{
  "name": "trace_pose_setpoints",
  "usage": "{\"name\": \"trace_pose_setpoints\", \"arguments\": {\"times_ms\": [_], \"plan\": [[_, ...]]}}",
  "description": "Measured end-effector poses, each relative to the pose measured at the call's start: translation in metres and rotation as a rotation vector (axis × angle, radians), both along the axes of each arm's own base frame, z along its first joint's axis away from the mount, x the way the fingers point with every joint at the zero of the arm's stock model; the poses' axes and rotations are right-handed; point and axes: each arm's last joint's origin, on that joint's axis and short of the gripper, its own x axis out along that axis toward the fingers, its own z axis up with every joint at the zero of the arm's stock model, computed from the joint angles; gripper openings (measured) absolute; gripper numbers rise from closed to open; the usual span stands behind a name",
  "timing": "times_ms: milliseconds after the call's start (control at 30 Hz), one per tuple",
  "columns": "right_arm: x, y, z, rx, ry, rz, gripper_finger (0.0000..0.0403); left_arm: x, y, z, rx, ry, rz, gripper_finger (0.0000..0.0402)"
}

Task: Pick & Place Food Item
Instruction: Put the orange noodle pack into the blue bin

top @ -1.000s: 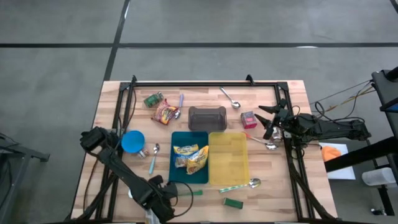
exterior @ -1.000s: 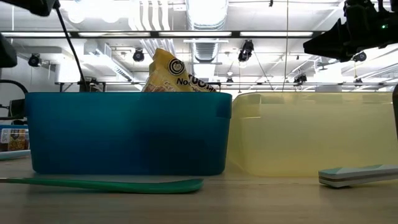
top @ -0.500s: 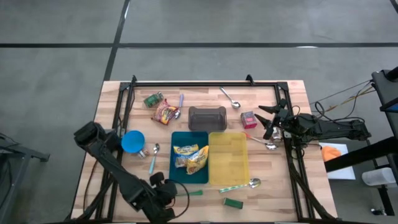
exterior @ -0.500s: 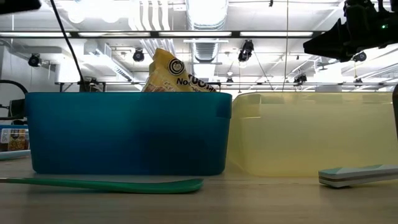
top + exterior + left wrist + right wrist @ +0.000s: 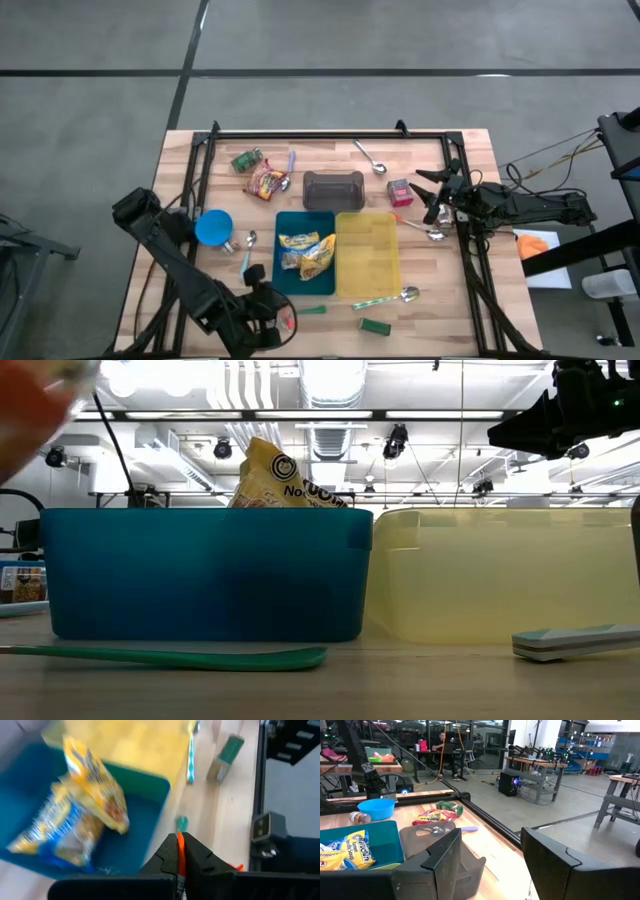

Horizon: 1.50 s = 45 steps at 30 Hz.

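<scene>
- We see the left claw (image 5: 268, 318) low at the near edge of the surface (image 5: 180, 170), just in front of the blue bin (image 5: 289, 283). A second ago it sat lower and a bit further left in the high view; it has since crept up toward the bin's near left corner.
- Its fingers (image 5: 170, 855) are pressed together on a thin orange strip; a red-orange patch shows beside the claw from above. We cannot tell what that item is.
- In the low view a blurred red-orange shape (image 5: 30, 405) now fills the top left corner, where earlier frames showed only a dark arm part.
- The left arm's elbow (image 5: 135, 208) has swung further left, off the surface edge, compared with a second ago.
- Snack bags (image 5: 305, 252) lie inside the blue bin, unmoved. The left wrist view shows them tilted against each other (image 5: 80, 815).
- The yellow bin (image 5: 368, 252) stands touching the blue bin on its right side, unchanged.
- The right claw (image 5: 432, 197) hangs over the right part of the surface near a small pink box (image 5: 399, 191), fingers spread and holding nothing; no shift since the earlier frames.
- Unmoved across frames: grey tray (image 5: 333, 189) behind the bins, red snack pack (image 5: 268, 182), blue bowl (image 5: 213, 227), green spoon (image 5: 310, 309) in front of the blue bin.
</scene>
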Motion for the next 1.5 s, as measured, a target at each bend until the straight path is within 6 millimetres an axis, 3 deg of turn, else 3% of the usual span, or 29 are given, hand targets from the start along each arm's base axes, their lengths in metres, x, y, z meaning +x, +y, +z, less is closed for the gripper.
{"name": "trace_pose_setpoints", "arguments": {"times_ms": [267,633,933,1200,1367,1500], "plan": [[0.000,0.000,0.000,0.000,0.000,0.000,0.0199,0.000,0.015,0.020,0.224,-0.109,-0.026,0.0002],[0.000,0.000,0.000,0.000,0.000,0.000,0.0199,0.023,0.056,0.015,0.376,0.003,0.023,0.0002],[0.000,0.000,0.000,0.000,0.000,0.000,0.0199,0.031,0.076,-0.008,0.316,0.092,0.064,0.0002],[0.000,0.000,0.000,0.000,0.000,0.000,0.0199,0.031,0.075,-0.040,0.181,0.097,0.051,0.0002],[0.000,0.000,0.000,0.000,0.000,0.000,0.0199,0.030,0.077,-0.049,0.164,0.088,0.066,0.0005],[0.000,0.000,0.000,0.000,0.000,0.000,0.0199,0.029,0.077,-0.051,0.158,0.086,0.071,0.0033]]}}
